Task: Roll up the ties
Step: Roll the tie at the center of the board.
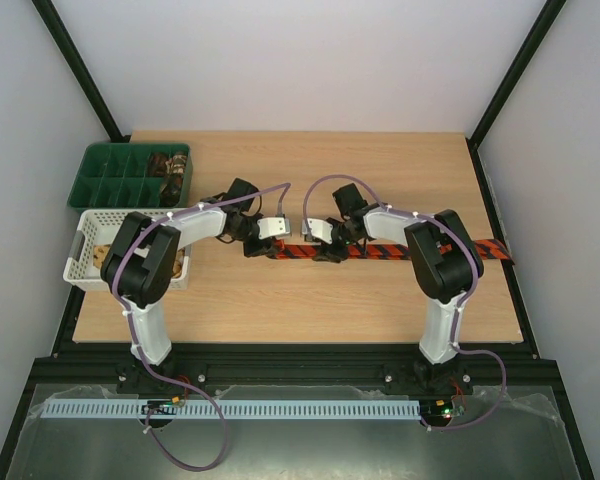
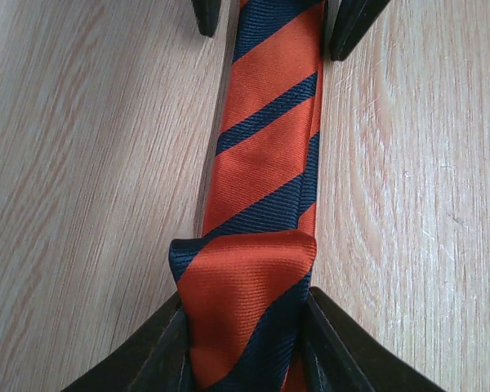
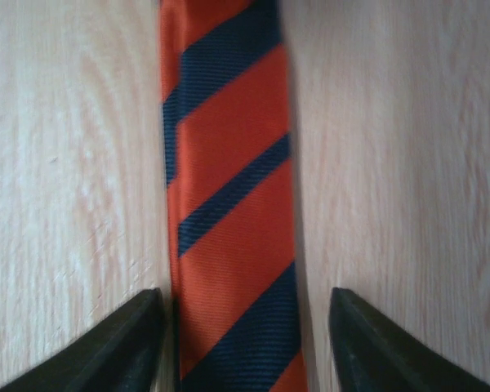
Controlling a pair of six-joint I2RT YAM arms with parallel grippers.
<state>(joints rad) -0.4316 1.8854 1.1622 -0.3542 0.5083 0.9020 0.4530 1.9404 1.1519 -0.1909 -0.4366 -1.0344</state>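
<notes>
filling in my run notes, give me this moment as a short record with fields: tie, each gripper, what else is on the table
tie: striped tie lying flat along the table, one end folded over once
left gripper: shut on the folded end
right gripper: open, straddling the flat part of the tie, with a gap on one side
rolling: one fold only, no roll yet
elsewhere: green tray and white basket at the table's left side, apart from both grippers
</notes>
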